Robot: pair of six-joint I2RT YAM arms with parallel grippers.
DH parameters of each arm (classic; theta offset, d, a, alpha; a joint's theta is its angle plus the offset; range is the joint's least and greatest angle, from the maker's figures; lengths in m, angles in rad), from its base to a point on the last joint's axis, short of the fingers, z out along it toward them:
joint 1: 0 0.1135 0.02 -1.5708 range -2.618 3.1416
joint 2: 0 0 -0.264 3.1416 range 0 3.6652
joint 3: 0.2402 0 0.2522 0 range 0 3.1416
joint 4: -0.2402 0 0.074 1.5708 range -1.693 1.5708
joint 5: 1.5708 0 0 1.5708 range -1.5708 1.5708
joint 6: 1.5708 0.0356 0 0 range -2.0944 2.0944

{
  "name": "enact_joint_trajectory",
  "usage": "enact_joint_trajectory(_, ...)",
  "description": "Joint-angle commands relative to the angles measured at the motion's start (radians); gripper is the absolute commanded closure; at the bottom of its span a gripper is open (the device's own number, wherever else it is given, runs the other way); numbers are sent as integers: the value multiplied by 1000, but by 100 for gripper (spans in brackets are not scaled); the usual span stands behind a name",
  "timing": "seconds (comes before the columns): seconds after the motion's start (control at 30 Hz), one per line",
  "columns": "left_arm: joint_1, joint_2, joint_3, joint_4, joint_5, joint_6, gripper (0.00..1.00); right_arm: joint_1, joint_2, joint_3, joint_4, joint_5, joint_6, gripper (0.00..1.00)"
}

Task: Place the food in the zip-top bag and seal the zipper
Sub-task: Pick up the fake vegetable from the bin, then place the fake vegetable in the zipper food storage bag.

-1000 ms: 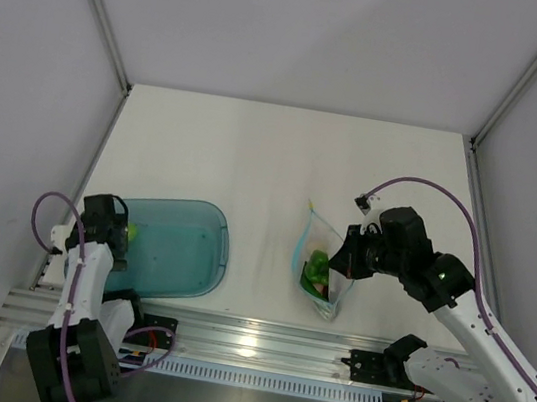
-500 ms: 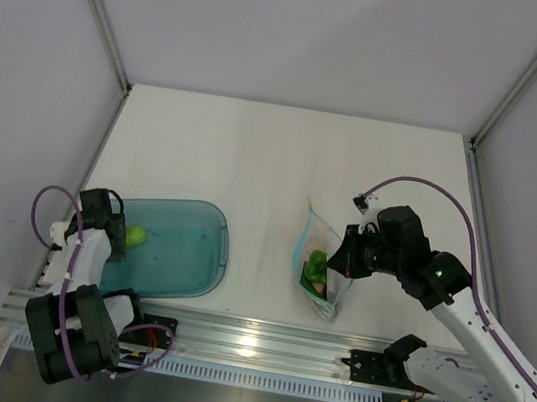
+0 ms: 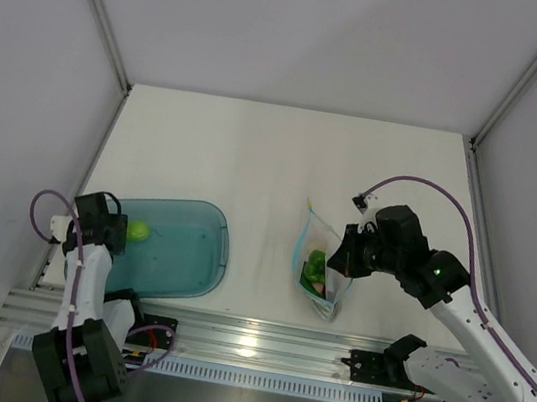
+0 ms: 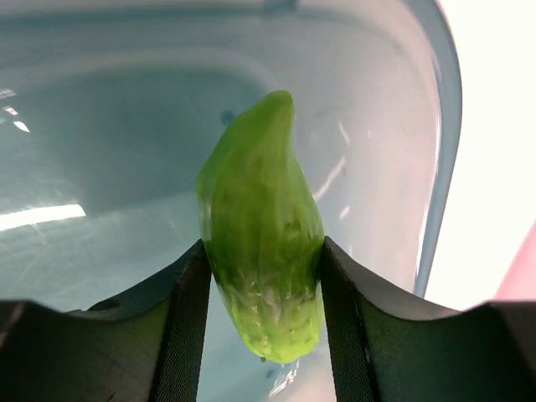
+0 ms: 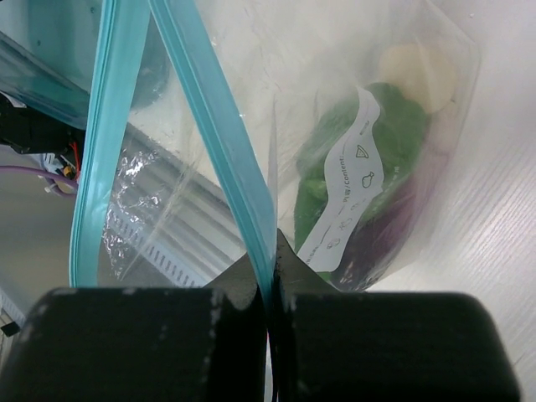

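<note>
My left gripper (image 4: 263,289) is shut on the long green vegetable (image 4: 260,255) and holds it over the teal tray (image 4: 444,151); from above the vegetable (image 3: 138,232) shows at the tray's left end. My right gripper (image 5: 270,251) is shut on the light-blue zipper strip (image 5: 213,138) of the clear zip-top bag (image 5: 335,109) and holds its mouth open. Inside the bag lie the purple eggplant (image 5: 394,222), a green piece (image 5: 377,142) and a pale piece (image 5: 416,74). From above the bag (image 3: 319,269) stands near the table's front edge, just left of the right gripper (image 3: 346,258).
The translucent teal tray (image 3: 190,250) lies at the front left. A metal rail (image 3: 247,344) runs along the near edge. Grey walls enclose the white table (image 3: 284,163) on three sides.
My left gripper has shifted slightly within the tray's left end and has just closed on the green vegetable. The right gripper and bag have barely moved.
</note>
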Motion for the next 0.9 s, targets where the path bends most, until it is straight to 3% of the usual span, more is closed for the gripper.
enact_joint_trajectory(0.0,8,-72,-32,39,141,62,99,-2,7,20,18,24,4,100)
enact_joint_trajectory(0.23,-24,-296,-100,180,384,129,100,-2,26,55,4,47,-2,100)
enact_joint_trajectory(0.33,-66,-388,-124,309,494,156,99,-3,32,63,4,42,6,100)
enact_joint_trajectory(0.43,-147,-453,-115,404,517,153,100,-3,38,68,6,32,18,100)
enact_joint_trajectory(0.57,-328,-458,-71,534,534,159,99,-3,35,77,4,30,32,100)
enact_joint_trajectory(0.67,-492,-398,-39,720,542,174,99,-3,33,80,-5,44,35,100)
enact_joint_trajectory(0.87,-832,-211,130,918,514,385,99,-2,32,89,-8,25,53,100)
